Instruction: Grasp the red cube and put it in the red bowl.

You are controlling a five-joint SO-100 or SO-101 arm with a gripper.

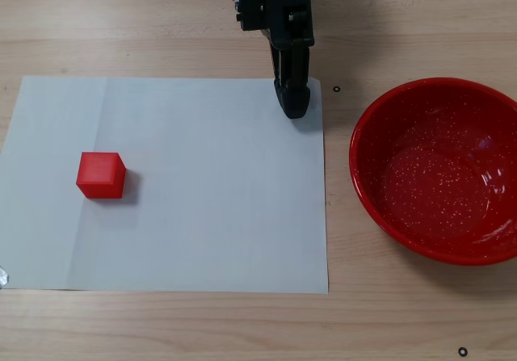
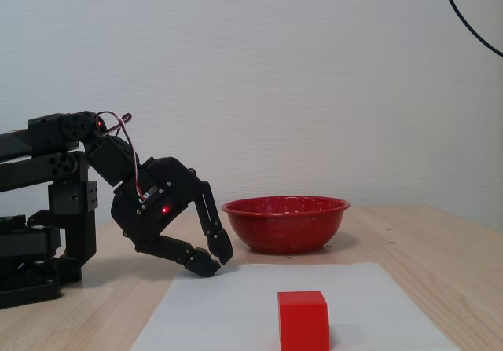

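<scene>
Red cube sits on white paper, well apart from the bowl; gripper pressed together, empty

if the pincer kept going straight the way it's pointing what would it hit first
Most likely the white paper sheet: the pincer angles down just above its near edge. The red cube and red bowl sit off to either side, though depth is uncertain.

Small matte red cube flat on white paper, well apart from glossy speckled red bowl.
</scene>
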